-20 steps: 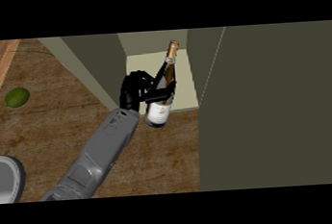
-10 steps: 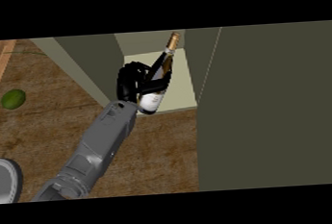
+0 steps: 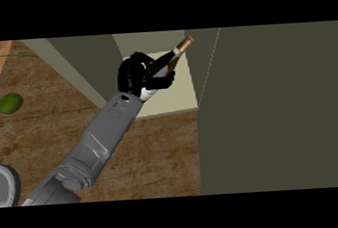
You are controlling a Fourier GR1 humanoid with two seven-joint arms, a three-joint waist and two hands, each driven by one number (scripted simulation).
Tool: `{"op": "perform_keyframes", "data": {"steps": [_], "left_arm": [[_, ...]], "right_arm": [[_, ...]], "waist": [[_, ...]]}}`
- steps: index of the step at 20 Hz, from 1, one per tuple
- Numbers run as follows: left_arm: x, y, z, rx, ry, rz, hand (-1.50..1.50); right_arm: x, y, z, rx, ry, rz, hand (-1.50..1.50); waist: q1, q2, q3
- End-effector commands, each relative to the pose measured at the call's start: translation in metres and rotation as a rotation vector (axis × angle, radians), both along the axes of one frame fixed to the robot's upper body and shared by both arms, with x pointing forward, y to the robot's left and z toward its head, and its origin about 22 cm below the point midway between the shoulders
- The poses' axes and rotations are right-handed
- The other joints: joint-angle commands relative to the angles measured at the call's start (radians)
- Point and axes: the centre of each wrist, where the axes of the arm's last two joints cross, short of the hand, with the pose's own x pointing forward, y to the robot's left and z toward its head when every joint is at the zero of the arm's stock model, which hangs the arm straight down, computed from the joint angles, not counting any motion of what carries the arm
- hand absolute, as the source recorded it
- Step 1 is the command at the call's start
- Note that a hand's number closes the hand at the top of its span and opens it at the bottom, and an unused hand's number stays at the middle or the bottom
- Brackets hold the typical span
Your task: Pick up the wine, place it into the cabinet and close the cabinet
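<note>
A wine bottle is seen just above the centre of the frame, held inside the open cabinet. Its long axis is set on a diagonal: the brown-capped neck is pointed toward the upper right, while the pale-labelled base is directed toward the lower left. The bottle is gripped by the left hand, whose black fingers are curled round the dark body, so that the middle of the bottle is largely hidden behind them. The grey forearm is extended from the lower left edge of the frame up to that hand. The bottle is held over the pale cabinet shelf, which is shown as a light patch between two olive walls; whether the base is touching the shelf cannot be told. The large dark panel of the cabinet is spread across the right half of the frame. A wooden counter is visible below and to the left, and a small green lime is lying on it near the left edge, well apart from the bottle.
</note>
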Motion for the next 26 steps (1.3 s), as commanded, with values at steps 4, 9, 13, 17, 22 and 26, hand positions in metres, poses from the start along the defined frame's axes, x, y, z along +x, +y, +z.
{"op": "perform_keyframes", "data": {"steps": [4, 9, 13, 17, 22, 26], "left_arm": [[0.010, -0.013, 0.022, 0.065, -0.035, -0.024, 1.50], [0.011, -0.019, 0.029, 0.015, -0.005, 0.039, 1.50], [0.011, -0.018, 0.028, 0.080, 0.020, 0.066, 1.50], [0.007, -0.011, 0.015, 0.137, 0.045, 0.125, 1.50], [0.010, -0.011, 0.020, 0.184, 0.007, 0.164, -1.50], [0.010, -0.008, 0.019, 0.233, 0.031, 0.170, -1.50]], "right_arm": [[-0.003, -0.007, 0.015, 0.067, -0.030, 0.035, -1.50], [0.003, 0.001, 0.010, 0.059, -0.032, 0.067, -1.50], [0.006, 0.006, 0.012, 0.048, -0.044, 0.085, -1.50], [0.002, 0.003, 0.015, 0.042, -0.038, 0.069, -1.50], [-0.004, 0.002, 0.017, 0.054, -0.037, 0.073, -1.50], [0.000, 0.001, 0.014, 0.053, -0.043, 0.088, -1.50]], "waist": [[-0.014, 0.003, 0.000], [-0.032, 0.005, 0.000], [-0.033, 0.004, 0.000], [-0.038, 0.006, 0.000], [-0.033, 0.006, 0.000], [-0.041, 0.009, 0.001]]}}
